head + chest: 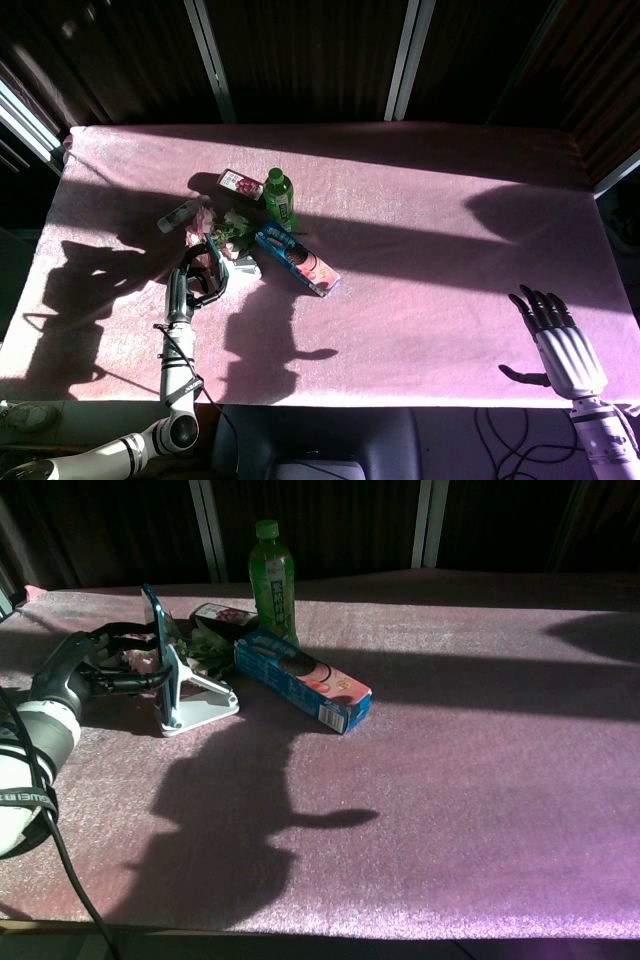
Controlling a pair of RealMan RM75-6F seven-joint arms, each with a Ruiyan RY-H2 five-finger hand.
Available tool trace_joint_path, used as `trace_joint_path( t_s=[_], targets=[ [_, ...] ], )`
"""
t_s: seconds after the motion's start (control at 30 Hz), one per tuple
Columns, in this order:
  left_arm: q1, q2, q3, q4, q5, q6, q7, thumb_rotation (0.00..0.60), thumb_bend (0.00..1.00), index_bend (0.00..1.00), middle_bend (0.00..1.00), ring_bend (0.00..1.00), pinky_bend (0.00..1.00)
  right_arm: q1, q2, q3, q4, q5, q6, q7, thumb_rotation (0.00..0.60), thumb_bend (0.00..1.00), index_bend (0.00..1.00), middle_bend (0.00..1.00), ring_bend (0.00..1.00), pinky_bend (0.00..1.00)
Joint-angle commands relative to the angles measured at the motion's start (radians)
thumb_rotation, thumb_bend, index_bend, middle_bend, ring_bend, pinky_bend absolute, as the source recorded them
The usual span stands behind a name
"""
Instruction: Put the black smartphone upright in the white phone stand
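Black smartphone upright in white phone stand, far left on pink-covered bench. Left hand just left of it. Blue cardboard box right of stand; green plastic bottle behind box. Right hand far right, well apart.

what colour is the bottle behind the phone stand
Green bottle, with a green cap; clearest in the chest view.

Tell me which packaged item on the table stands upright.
The green bottle stands upright, cap up. The blue box lies flat in front of it, and the small dark packet lies flat to its left.
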Motion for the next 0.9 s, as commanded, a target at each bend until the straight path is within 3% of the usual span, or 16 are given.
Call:
trace_joint_path(
  t_s=[0.03, 0.43, 0.7, 0.9],
  targets=[
    [0.001, -0.003, -0.001, 0.003, 0.003, -0.002, -0.001, 0.6, 0.56, 0.81, 1.0, 0.73, 0.32, 0.0, 0.0, 0.0, 0.0, 0.001, -0.001, -0.001, 0.6, 0.21, 0.0, 0.0, 0.0, 0.0],
    [0.005, -0.002, 0.01, 0.019, 0.03, -0.026, -0.021, 0.6, 0.47, 0.7, 0.94, 0.65, 0.28, -0.001, 0.001, 0.0, -0.001, 0.0, 0.0, 0.0, 0.6, 0.21, 0.0, 0.0, 0.0, 0.0],
    [0.006, 0.012, 0.024, 0.015, 0.054, -0.055, -0.053, 0.6, 0.39, 0.43, 0.65, 0.45, 0.21, -0.001, 0.001, 0.0, -0.001, 0.001, -0.002, -0.002, 0.6, 0.21, 0.0, 0.0, 0.0, 0.0],
    [0.005, 0.012, 0.025, 0.027, 0.058, -0.068, -0.063, 0.6, 0.37, 0.35, 0.55, 0.36, 0.18, -0.002, 0.002, -0.002, -0.002, -0.001, 0.0, -0.003, 0.6, 0.21, 0.0, 0.0, 0.0, 0.0]
  ],
)
